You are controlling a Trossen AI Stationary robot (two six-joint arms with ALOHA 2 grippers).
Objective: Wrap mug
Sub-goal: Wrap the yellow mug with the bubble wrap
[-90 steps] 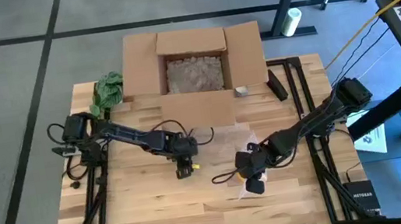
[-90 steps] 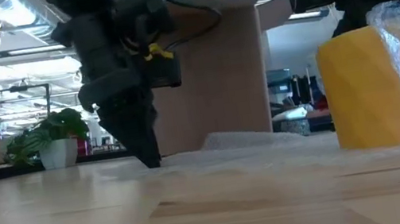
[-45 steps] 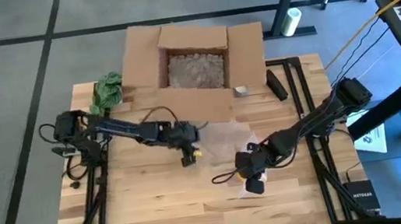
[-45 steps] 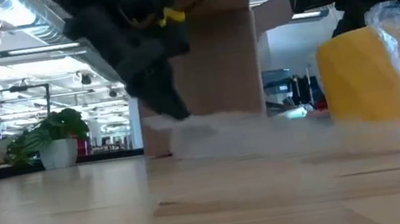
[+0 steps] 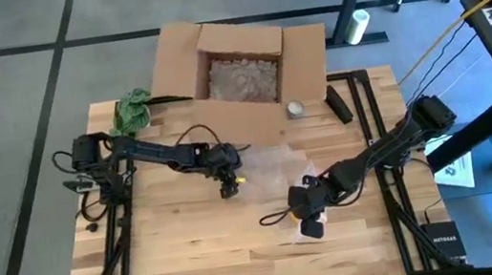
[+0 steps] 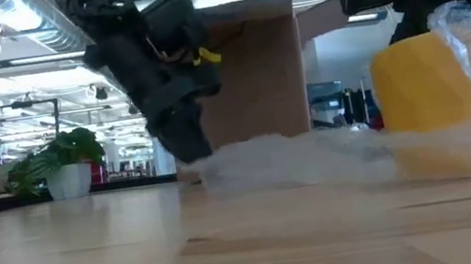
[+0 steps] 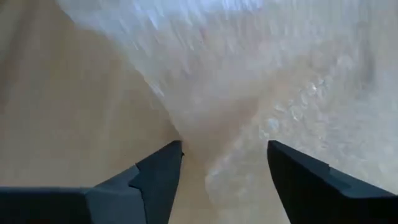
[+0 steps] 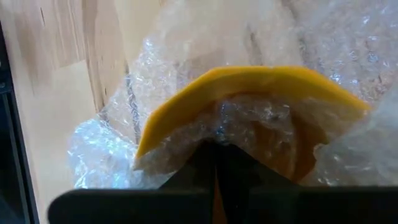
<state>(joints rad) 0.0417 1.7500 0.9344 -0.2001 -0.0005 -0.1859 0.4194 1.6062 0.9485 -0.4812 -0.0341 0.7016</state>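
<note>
We see the right gripper (image 5: 307,214) pinching the half-hidden mug (image 6: 428,103), the left gripper (image 5: 227,190) spread at the wrap (image 6: 306,157) edge.

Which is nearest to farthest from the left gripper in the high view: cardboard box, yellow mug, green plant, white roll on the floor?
From the left gripper, mid-table:
1. Yellow mug, toward the right arm, near the table's front.
2. Cardboard box, at the back edge. Its near wall and the mug are close to call.
3. Green plant, back left corner.
4. White roll, on the floor past the back right corner.
</note>
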